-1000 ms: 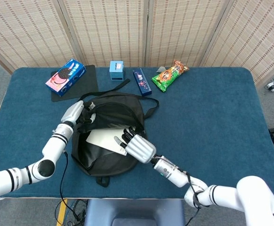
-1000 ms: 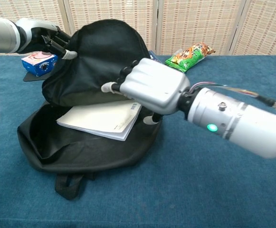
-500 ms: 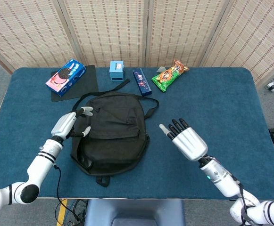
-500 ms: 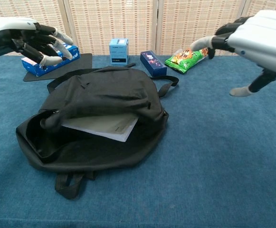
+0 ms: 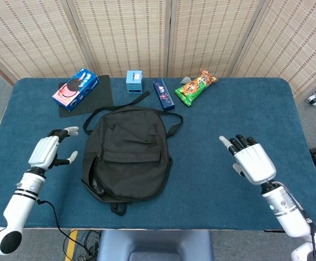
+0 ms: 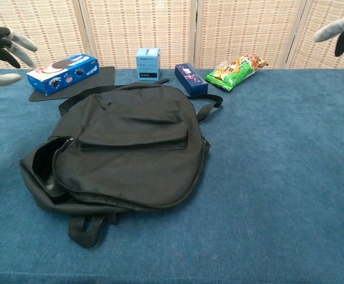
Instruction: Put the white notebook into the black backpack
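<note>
Lying flat, black backpack (image 5: 128, 152), long axis near-to-far, straps far end

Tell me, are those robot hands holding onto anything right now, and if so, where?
Nothing is held. The left hand and the right hand both hang open above the table, one on each side of the black backpack, touching nothing.

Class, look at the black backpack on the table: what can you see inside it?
Only a dark gap shows at the open left edge of the black backpack. The front flap covers the rest, so its contents, including any notebook, cannot be seen.
</note>
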